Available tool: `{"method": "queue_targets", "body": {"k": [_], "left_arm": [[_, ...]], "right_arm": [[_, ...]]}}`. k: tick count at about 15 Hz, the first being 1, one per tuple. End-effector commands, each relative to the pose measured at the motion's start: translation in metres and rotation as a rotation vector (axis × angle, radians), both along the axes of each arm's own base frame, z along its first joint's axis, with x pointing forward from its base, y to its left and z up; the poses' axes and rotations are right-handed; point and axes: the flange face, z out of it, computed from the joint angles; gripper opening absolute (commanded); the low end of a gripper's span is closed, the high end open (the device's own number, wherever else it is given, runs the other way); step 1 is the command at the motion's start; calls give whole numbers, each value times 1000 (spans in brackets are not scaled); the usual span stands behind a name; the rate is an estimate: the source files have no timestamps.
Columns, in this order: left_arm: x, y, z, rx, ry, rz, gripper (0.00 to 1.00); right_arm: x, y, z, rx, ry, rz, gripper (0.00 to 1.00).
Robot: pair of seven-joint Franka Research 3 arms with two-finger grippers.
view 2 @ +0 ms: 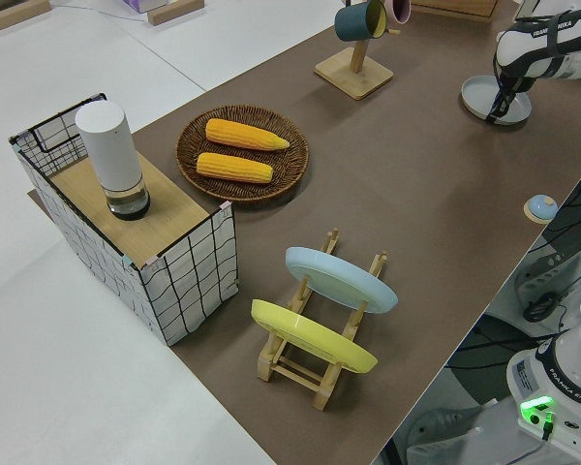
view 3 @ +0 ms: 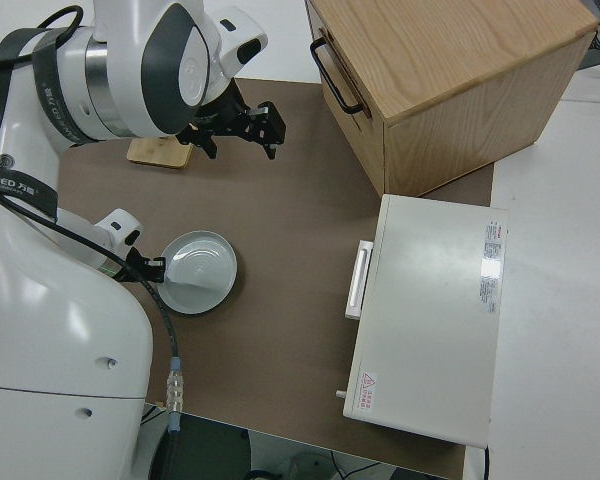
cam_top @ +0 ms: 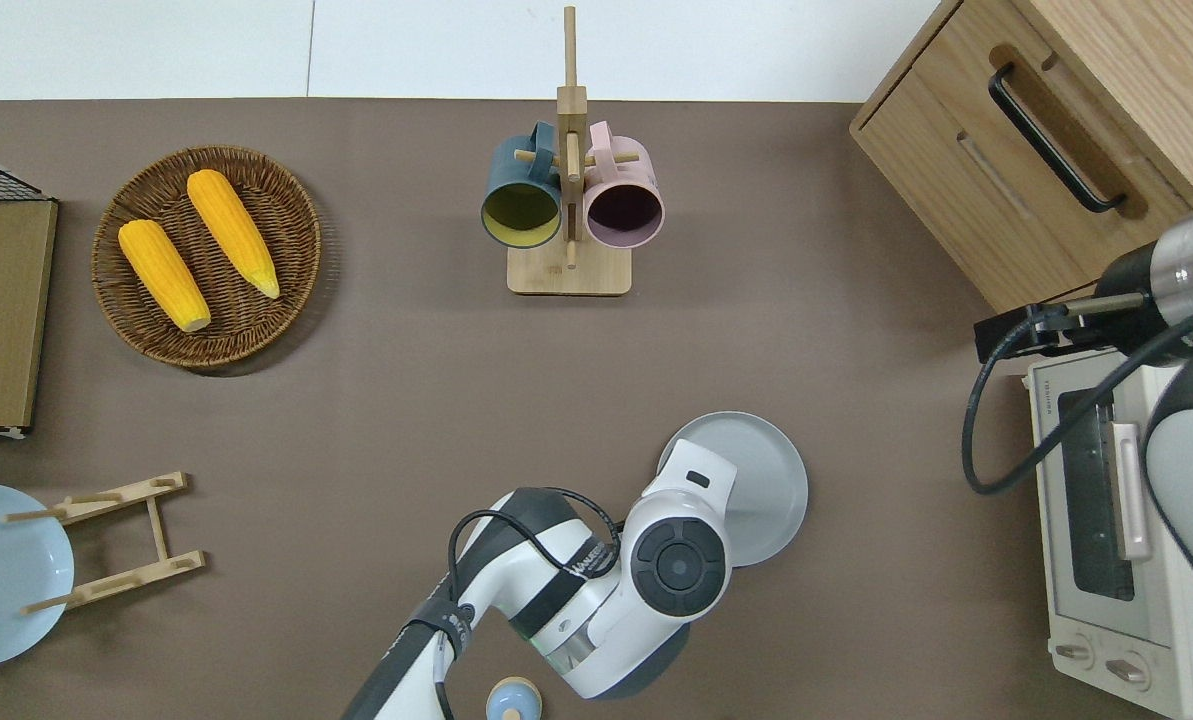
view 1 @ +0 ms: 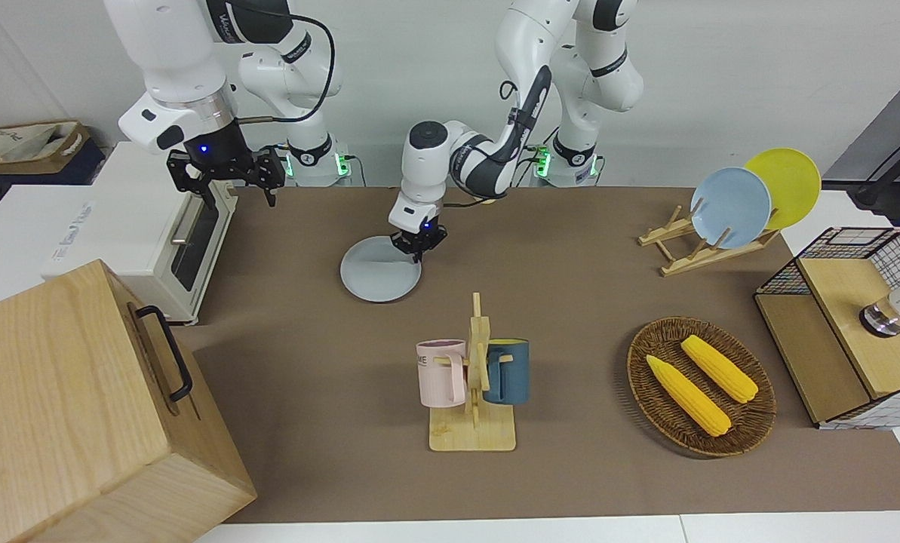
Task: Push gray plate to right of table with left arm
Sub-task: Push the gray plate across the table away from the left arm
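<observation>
The gray plate (view 1: pixel 380 271) lies flat on the brown table (view 1: pixel 570 302), between the arms' bases and the mug rack; it also shows in the overhead view (cam_top: pixel 761 470) and the right side view (view 3: pixel 202 272). My left gripper (view 1: pixel 417 246) is down at the plate's rim, on the edge toward the left arm's end and nearer to the robots. In the overhead view the left arm's wrist (cam_top: pixel 678 565) hides the gripper and part of the plate. My right arm is parked with its gripper (view 1: pixel 231 181) open.
A toaster oven (cam_top: pixel 1126 530) and a wooden cabinet (cam_top: pixel 1046 130) stand at the right arm's end. A mug rack (cam_top: pixel 568 200) stands farther from the robots. A corn basket (view 1: pixel 700 385) and a plate rack (view 1: pixel 710 226) stand toward the left arm's end.
</observation>
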Motion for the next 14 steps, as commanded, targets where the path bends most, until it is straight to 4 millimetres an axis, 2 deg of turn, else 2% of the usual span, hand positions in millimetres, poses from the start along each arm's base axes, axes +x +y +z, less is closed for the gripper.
{"method": "queue_targets", "body": {"k": [1,4,7,10,12,13,14], "left_arm": [[-3,-37,-18,36,12,10,0],[-9,-43,-20,35,14,14,0],[-4,-53,-12,15,0,18,0],[-4,-54,-11,15,-1,14,14],[-4,-53,-11,15,-1,15,158],[-3,-53,-9,13,-1,16,312],[-3,-54,-9,17,2,16,541]], "right_arm": [[-3,0,3,6,4,-4,983],[-3,0,3,6,4,-4,983],[-3,0,4,6,2,-4,983],[-3,0,4,6,2,-4,983],[-3,0,3,6,4,-4,983],[-3,0,4,6,2,-4,983],[-3,0,3,6,4,-4,983]]}}
